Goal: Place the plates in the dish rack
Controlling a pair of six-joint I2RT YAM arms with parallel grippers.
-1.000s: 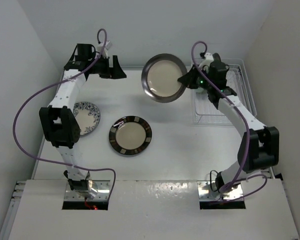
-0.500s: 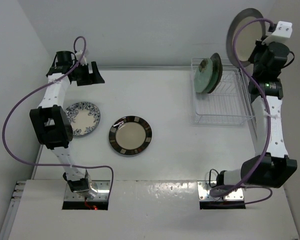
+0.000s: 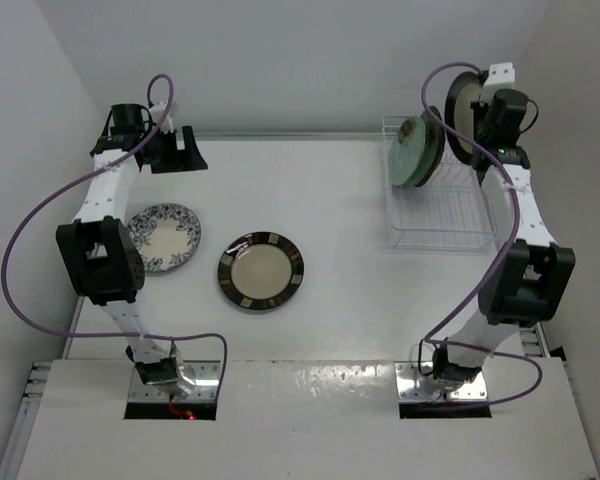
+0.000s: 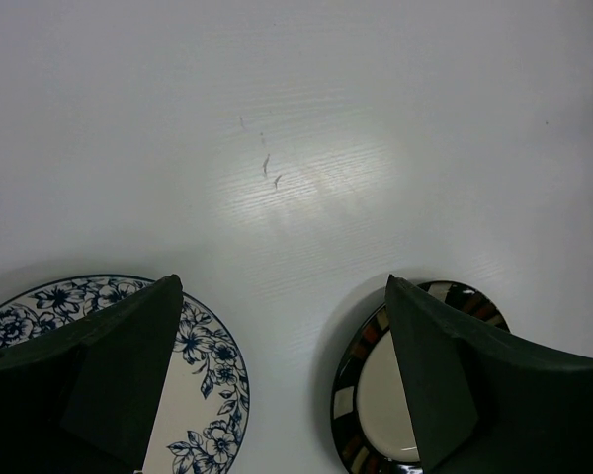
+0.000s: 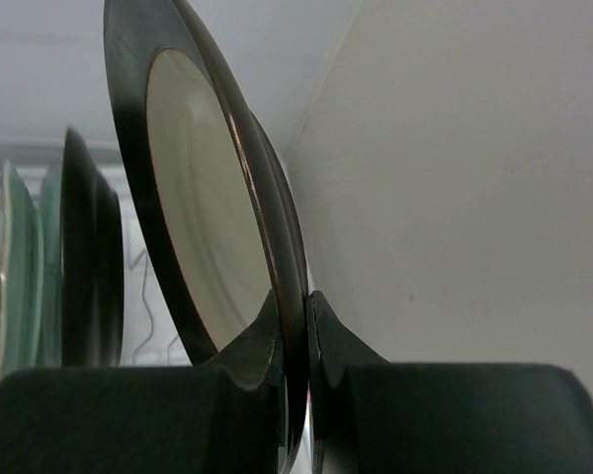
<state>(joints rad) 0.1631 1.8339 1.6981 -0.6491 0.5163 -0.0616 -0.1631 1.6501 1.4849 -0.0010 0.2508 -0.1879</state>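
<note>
While the right gripper point(image 5: 295, 308) is clamped on the lower rim of a cream dark-rimmed plate point(image 5: 193, 197), that plate stands on edge over the far end of the dish rack point(image 3: 445, 215). Its face is parallel to the racked plates point(image 3: 410, 150), just to their right and apart from them. Free slot judged straight below; lowering calls for a vertical plate. The left gripper point(image 4: 282, 284) hangs wide open and empty above the floral plate point(image 3: 170, 235) and striped plate point(image 3: 261, 271), both flat on the table point(image 3: 330, 210) on the left arm's side.
</note>
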